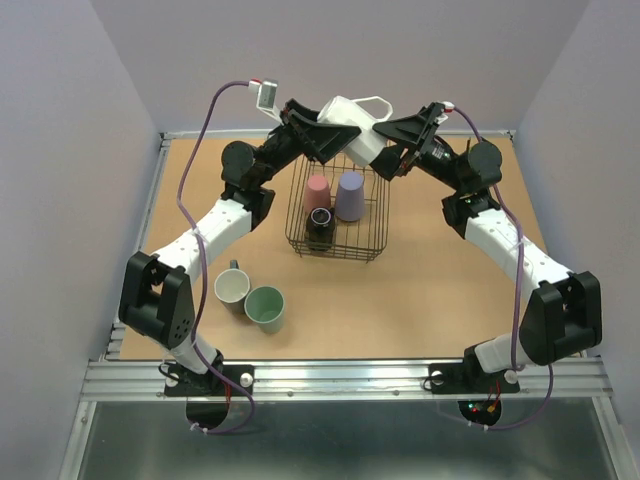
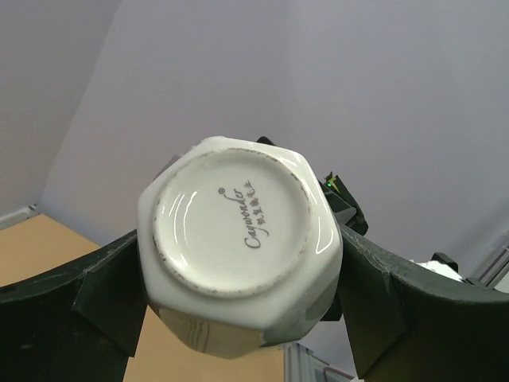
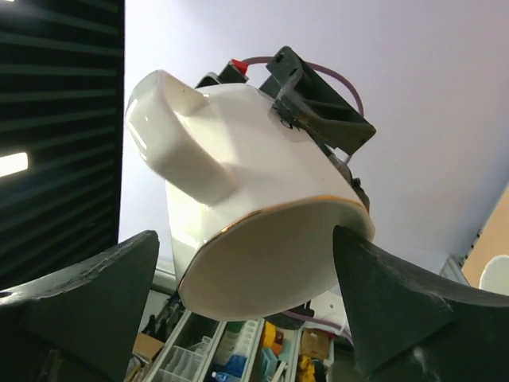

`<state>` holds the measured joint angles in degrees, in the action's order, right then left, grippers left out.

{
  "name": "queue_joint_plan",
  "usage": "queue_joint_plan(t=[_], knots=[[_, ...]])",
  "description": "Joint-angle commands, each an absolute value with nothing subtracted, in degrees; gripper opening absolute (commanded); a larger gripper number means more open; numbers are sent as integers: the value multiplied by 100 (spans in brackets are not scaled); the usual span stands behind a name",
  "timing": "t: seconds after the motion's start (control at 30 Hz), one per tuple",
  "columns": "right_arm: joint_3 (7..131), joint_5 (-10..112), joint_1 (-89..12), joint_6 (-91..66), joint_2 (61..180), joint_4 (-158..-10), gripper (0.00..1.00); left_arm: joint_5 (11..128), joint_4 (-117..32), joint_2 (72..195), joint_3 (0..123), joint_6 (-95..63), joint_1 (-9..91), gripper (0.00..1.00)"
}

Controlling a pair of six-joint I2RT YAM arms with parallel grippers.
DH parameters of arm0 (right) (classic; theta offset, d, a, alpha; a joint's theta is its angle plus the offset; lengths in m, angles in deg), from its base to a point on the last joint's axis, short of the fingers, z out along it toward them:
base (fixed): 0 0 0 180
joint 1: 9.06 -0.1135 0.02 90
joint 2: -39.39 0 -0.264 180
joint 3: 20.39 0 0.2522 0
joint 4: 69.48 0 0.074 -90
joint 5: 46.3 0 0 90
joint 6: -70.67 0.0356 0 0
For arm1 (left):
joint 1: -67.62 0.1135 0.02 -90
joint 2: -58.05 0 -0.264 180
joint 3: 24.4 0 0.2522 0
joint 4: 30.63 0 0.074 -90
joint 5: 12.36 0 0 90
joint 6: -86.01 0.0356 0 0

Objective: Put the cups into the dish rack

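While the left gripper (image 2: 238, 296) pinches the glossy white hexagonal ceramic mug (image 2: 238, 239) near its base, the right gripper (image 3: 243, 259) holds matte jaws spread beside its gold-edged rim.

Brown tabletop (image 1: 430, 300), metal rail (image 1: 350, 378) along its near edge; lavender walls (image 1: 60, 150) around.

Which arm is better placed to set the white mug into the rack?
Left. The left jaws clamp the mug by its sides, up above the rack. The right jaws stand open around its rim, holding nothing, so the left arm likely only needs to lower it.
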<state>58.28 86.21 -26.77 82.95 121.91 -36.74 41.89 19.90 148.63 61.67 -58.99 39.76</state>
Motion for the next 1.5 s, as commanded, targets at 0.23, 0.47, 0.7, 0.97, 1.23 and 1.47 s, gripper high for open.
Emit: queue_joint_plan(t=[0.23,0.47,0.7,0.97,1.23,1.47], knots=[[6331,8653,-1988,4592,11111,-8793,100,4529,1135,13803,5722,-4531,4037,0],[6167,8186,-1600,3420,10715,-10441,100,4749,914,13601,5080,-4091,4011,0],[6184,7386,-1591,2664,10566,-11584,100,4942,246,13662,4895,-3186,3660,0],[6088,7078,-1591,2549,10478,-11840,100,5337,-501,13987,4790,-2281,3159,0],[5894,6946,-1582,2567,10320,-11945,100,6514,-1309,14601,5141,-1410,2728,0],[5745,6814,-1591,2619,10118,-12024,100,7165,-1354,14989,5150,-1348,2579,0]])
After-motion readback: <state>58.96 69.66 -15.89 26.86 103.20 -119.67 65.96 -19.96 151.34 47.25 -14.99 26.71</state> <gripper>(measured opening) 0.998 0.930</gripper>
